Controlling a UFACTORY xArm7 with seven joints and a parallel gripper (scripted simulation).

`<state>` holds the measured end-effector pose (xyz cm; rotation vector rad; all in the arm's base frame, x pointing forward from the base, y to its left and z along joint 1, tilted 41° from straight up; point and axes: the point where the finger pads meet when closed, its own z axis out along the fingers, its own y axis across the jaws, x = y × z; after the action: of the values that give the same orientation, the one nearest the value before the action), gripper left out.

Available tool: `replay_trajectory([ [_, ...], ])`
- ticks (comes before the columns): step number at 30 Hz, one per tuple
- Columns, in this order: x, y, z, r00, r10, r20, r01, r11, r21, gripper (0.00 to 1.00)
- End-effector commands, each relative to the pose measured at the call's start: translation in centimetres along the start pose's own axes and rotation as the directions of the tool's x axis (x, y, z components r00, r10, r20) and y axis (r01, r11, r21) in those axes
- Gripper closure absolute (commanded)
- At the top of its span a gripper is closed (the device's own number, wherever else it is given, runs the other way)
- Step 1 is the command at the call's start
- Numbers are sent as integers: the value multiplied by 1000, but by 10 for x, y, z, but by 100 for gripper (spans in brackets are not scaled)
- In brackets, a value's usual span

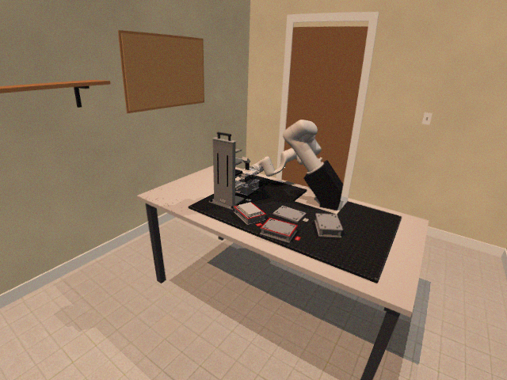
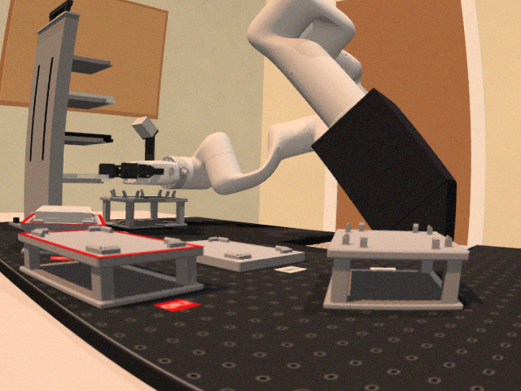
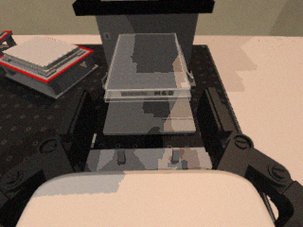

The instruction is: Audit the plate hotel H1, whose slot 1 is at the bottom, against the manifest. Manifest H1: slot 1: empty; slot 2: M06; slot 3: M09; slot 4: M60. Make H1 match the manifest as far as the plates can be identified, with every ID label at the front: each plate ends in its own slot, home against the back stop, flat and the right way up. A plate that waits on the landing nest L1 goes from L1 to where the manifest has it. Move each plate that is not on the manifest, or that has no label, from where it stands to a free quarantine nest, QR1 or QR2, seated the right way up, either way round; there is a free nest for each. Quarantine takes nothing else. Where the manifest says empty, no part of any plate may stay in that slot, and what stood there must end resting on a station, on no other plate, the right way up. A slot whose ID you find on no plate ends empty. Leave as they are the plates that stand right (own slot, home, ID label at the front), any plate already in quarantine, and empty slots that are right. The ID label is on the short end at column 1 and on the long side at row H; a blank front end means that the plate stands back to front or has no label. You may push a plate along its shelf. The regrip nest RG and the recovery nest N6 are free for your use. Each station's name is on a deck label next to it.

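One clear plate labelled M60 (image 3: 148, 71) sits in bottom slot of grey plate hotel (image 2: 45, 126) at 12 o'clock from black gripper (image 3: 148, 123), jaws fully open & empty: advance level, centred w/ jaws straddling long sides, then close.

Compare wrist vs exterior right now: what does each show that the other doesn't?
Wrist only: the clear plate on the tower's bottom shelf faces the camera, and its front label seems to read M60. The open fingers stand short of the plate, touching nothing.

Exterior only: the tower's upper shelves, the arm, the empty red-edged stand, the flat pad and the grey stand.

Both: the gripper level with the lowest shelf, the tower, the raised stand before it, and a red-edged stand holding a plate.
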<state>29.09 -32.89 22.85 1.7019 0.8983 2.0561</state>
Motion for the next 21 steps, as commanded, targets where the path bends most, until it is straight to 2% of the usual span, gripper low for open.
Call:
replay_trajectory([
  [1,1,0,5,1000,-2,0,2,1000,1,0],
  [7,1,0,12,1000,-2,0,2,1000,1,0],
  [21,1,0,16,1000,-2,0,2,1000,1,0],
])
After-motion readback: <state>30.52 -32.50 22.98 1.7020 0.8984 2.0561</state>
